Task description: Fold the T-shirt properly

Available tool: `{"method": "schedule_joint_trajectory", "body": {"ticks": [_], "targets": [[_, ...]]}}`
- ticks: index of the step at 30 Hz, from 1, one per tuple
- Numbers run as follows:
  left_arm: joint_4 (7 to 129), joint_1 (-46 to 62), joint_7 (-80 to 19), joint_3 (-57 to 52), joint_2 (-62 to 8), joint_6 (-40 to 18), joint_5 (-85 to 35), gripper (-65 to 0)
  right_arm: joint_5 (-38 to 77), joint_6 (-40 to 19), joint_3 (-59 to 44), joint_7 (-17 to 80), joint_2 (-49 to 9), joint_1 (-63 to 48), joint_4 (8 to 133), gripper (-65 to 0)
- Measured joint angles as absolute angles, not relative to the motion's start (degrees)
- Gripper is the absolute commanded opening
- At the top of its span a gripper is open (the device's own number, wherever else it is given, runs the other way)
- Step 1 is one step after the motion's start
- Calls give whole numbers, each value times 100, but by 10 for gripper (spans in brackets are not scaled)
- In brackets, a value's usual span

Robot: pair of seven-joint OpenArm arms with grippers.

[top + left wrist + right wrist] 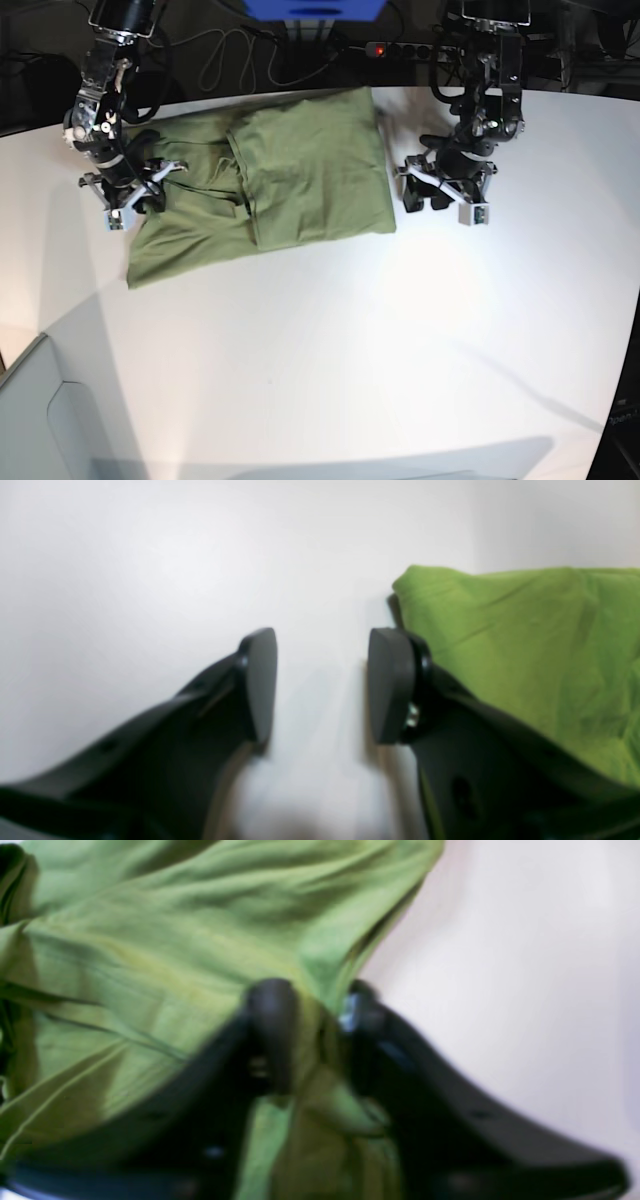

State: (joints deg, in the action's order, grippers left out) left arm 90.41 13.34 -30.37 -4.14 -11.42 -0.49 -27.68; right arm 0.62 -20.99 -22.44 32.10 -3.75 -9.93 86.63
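Note:
The green T-shirt (310,170) lies partly folded on the white table (400,330), one side laid over the middle. My right gripper (150,186) is at the shirt's left edge in the base view. In the right wrist view the right gripper (312,1025) is closing on a fold of the T-shirt (175,940), cloth bunched between its fingers (272,1015). My left gripper (422,192) hovers over bare table just right of the shirt's folded edge. In the left wrist view the left gripper (320,680) stands open with nothing between its pads (390,685), the T-shirt (525,645) beside it.
A power strip (395,48) with a red light, loose cables (220,50) and a blue box (315,8) sit beyond the table's far edge. A grey panel (40,410) stands at the near left corner.

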Motion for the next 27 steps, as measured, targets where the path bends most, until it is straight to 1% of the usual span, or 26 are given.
{"method": "schedule_joint_trajectory", "body": {"ticks": [1,2,7,10,15,20,27], "targets": [[9041,1334,-3039,-414,-1142,-49,-2768,-360,91,-2099,-2241,3212,-375,-998,8661,-642],[9041,1332,-3039,-414,-1142,-51,-2768,-360,113,-2099,-2239,3214,-364,-1007,8656,-650],[9041,1332,-3039,-414,-1140,-49,-2768,-360,130,-2104,-2231,3205,-353,-1164,8807,-648],[9037,1332,-3030,-421,-1052,-47,-2757,-360,40,-2112,-2217,3450,-346,-1240,9054,-648],[9037,1330,-3035,-412,-978,-47,-2731,-360,-121,-2123,-2187,3736,-73,-1437,9620,-648],[9037,1328,-2995,-126,-961,-47,-2705,-360,-108,-2117,-1616,3642,-75,-1531,10180,-648],[9037,1260,-3103,-60,-915,-49,-2727,-360,-148,-2119,-755,3726,-78,-1643,10748,-648]]}}
